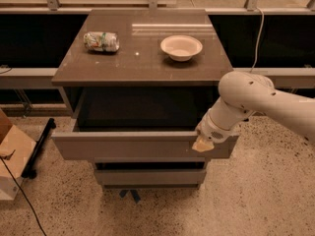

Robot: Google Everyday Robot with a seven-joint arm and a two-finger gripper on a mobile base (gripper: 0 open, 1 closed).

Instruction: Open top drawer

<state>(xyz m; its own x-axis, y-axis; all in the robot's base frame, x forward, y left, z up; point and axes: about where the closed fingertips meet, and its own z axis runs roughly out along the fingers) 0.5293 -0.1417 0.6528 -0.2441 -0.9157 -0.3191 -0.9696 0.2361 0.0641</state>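
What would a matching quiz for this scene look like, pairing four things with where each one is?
Things:
1. white bowl
2. crumpled green-white item
3. top drawer
4. gripper

Places or states:
A. at the right end of the drawer's front panel
B. pulled out below the cabinet top
C. on the top, left side
D. on the top, right of centre

Pairs: 1-D, 2-C, 3-B, 4-A
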